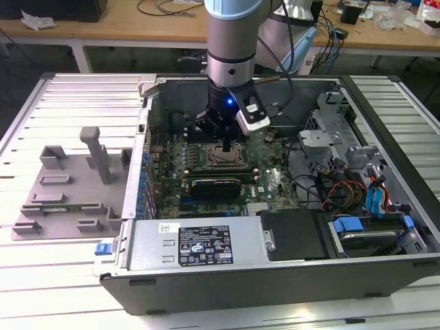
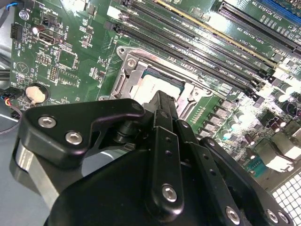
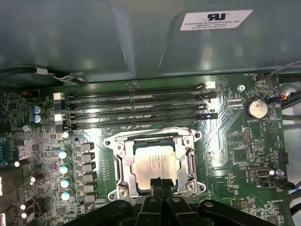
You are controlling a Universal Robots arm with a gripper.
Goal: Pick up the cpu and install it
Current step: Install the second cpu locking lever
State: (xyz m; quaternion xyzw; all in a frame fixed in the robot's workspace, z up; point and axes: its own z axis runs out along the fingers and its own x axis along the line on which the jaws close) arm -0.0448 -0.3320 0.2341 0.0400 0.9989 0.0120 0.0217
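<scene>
The cpu (image 3: 153, 162), a silvery square chip, lies flat inside the open metal socket frame (image 3: 120, 160) on the green motherboard. The second wrist view shows the cpu (image 2: 153, 85) with the frame (image 2: 128, 70) around it. My gripper (image 3: 160, 182) hangs just above the chip's edge with its two black fingers pressed together and nothing between them. From the second wrist view the gripper (image 2: 162, 98) covers part of the chip. In the exterior view the gripper (image 1: 227, 146) reaches down into the computer case over the socket, where the cpu (image 1: 224, 158) shows below the fingertips.
Memory slots (image 3: 136, 106) run beside the socket, and a coin battery (image 3: 257, 109) sits further along the board. A power supply (image 1: 199, 244) and drive bay (image 1: 371, 234) line the case front. A grey slotted fixture (image 1: 69, 185) lies at the exterior view's left.
</scene>
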